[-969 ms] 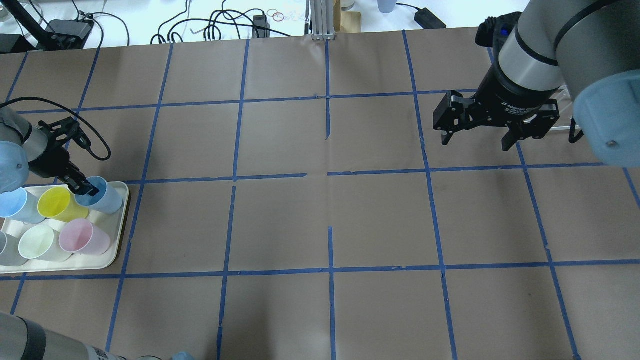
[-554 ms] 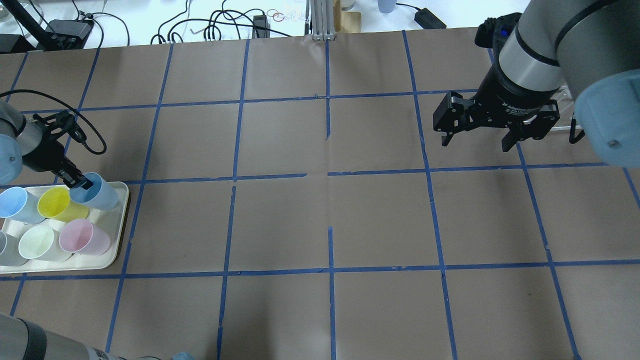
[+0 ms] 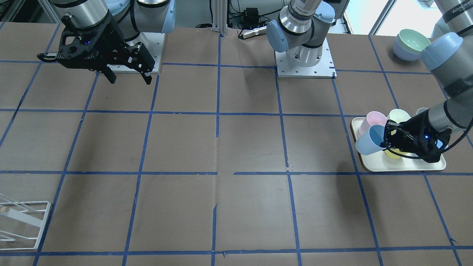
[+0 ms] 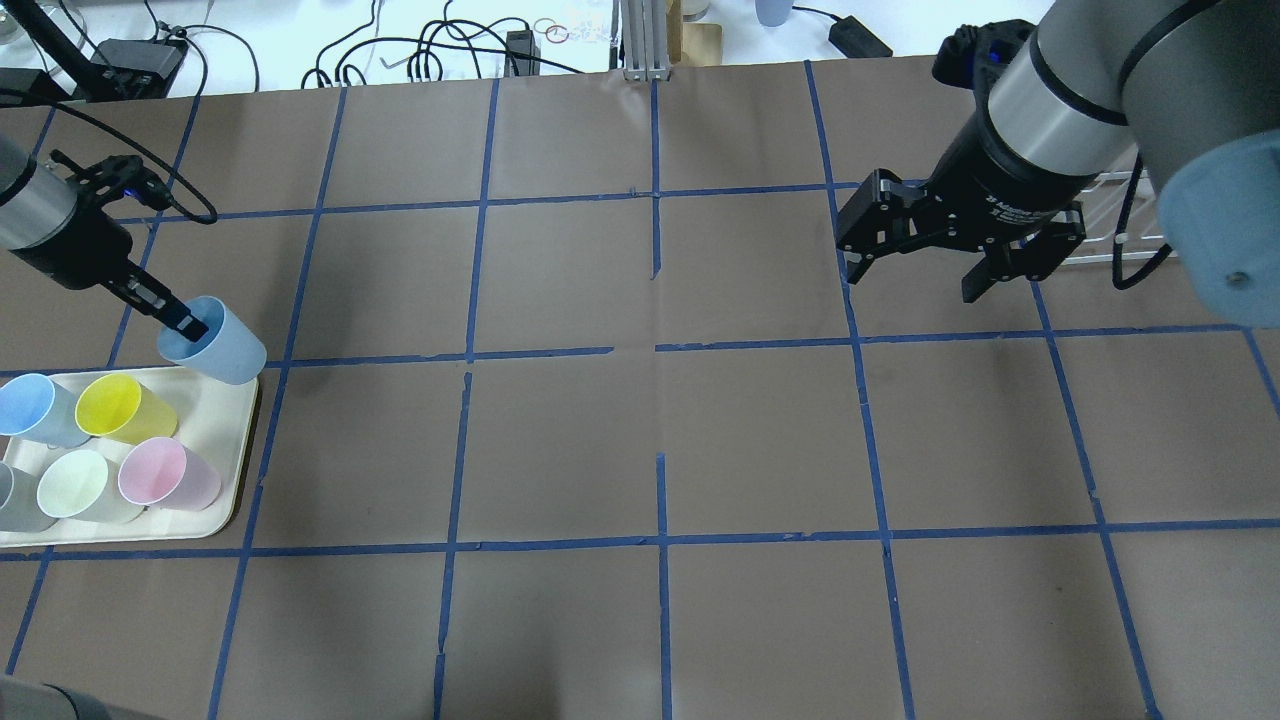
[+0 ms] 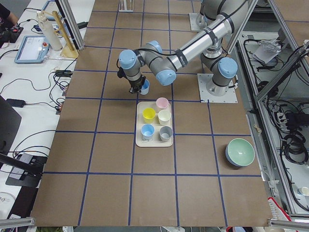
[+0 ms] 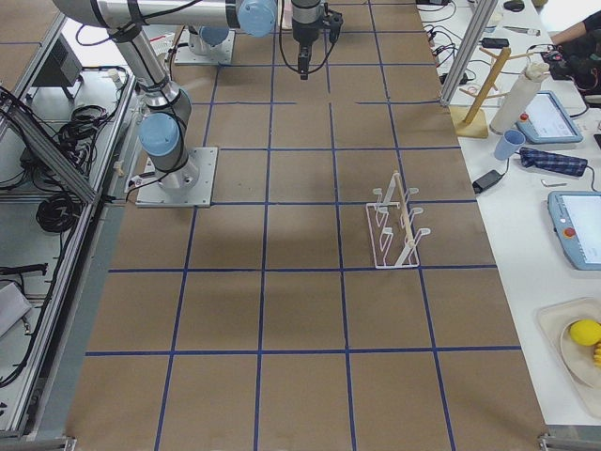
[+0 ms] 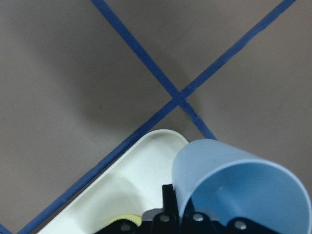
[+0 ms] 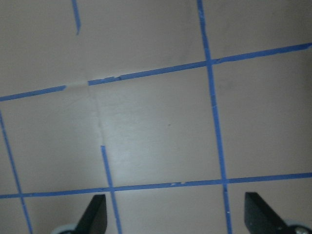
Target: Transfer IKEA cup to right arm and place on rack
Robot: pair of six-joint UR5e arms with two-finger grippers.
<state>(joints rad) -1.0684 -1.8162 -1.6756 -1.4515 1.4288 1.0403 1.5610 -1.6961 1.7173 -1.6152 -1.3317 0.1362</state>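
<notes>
The light blue IKEA cup (image 4: 218, 347) is tilted and lifted off the cream tray (image 4: 225, 405), above the tray's far corner. My left gripper (image 4: 186, 324) is shut on its rim, with one finger inside the cup. The cup also shows in the front view (image 3: 368, 141) and the left wrist view (image 7: 234, 183). My right gripper (image 4: 910, 285) is open and empty, hovering over the table's right side; it also shows in the front view (image 3: 130, 81). The white wire rack (image 6: 396, 225) stands behind the right arm (image 4: 1110, 180); one corner shows in the front view (image 3: 26, 221).
The tray holds a twin blue cup (image 4: 35, 410), a yellow cup (image 4: 120, 408), a pink cup (image 4: 165, 475), a pale green cup (image 4: 80, 487) and a grey cup (image 4: 12, 500). A green bowl (image 3: 410, 43) sits near the left arm's base. Blue tape lines grid the brown table.
My left gripper has lifted the blue cup off the tray and carried it up and away from the other cups. The right gripper has shifted a little toward the table's middle.
</notes>
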